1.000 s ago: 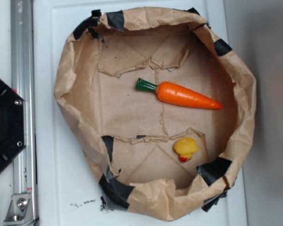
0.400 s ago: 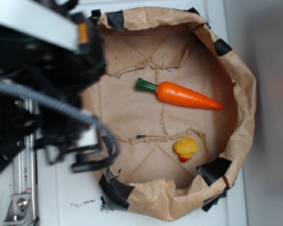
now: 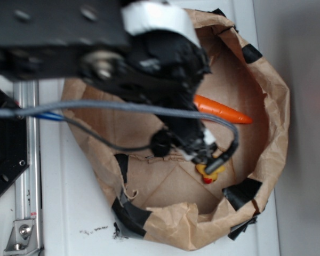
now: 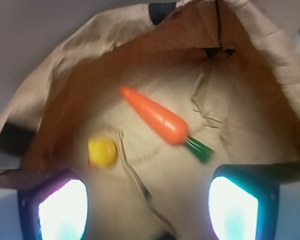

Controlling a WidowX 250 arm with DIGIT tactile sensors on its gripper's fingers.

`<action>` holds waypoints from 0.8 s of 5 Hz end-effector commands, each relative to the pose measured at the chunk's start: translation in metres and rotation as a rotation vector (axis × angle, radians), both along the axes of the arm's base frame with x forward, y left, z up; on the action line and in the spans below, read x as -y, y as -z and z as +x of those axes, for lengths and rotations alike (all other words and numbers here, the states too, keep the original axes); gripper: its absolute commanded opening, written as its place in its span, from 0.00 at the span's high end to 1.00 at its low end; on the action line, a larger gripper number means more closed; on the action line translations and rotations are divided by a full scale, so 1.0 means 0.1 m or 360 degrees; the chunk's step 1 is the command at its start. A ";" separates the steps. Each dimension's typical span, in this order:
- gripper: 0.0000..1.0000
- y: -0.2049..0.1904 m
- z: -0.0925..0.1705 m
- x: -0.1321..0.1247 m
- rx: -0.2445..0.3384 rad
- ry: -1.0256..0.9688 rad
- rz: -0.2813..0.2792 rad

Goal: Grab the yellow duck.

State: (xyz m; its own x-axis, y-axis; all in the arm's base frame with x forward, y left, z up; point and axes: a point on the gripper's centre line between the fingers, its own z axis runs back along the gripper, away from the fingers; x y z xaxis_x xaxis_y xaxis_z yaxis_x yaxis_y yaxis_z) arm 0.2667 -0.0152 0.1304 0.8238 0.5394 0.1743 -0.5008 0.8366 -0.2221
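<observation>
Blurred arm hides most of the yellow duck [image 3: 209, 174]; tool [image 4: 147, 210] wide open (empty).

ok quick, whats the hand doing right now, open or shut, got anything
Hand: open and empty, fingers spread wide. The yellow duck lies loose on the paper ahead of it, beside the carrot.

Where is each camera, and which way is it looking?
Exterior: above, facing straight down at the paper bowl; the robot's black arm covers much of it, above the yellow duck.
Wrist: on the gripper, facing ahead into the bowl; two glowing fingertips show, spread apart.
Both show the duck and carrot.
</observation>
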 end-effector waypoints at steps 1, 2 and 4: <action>0.00 0.46 0.40 0.10 -0.0107 0.0217 -0.0081; 0.00 0.69 0.55 0.31 -0.0140 0.0326 -0.0090; 0.00 0.83 0.36 0.68 -0.0226 0.0543 -0.0210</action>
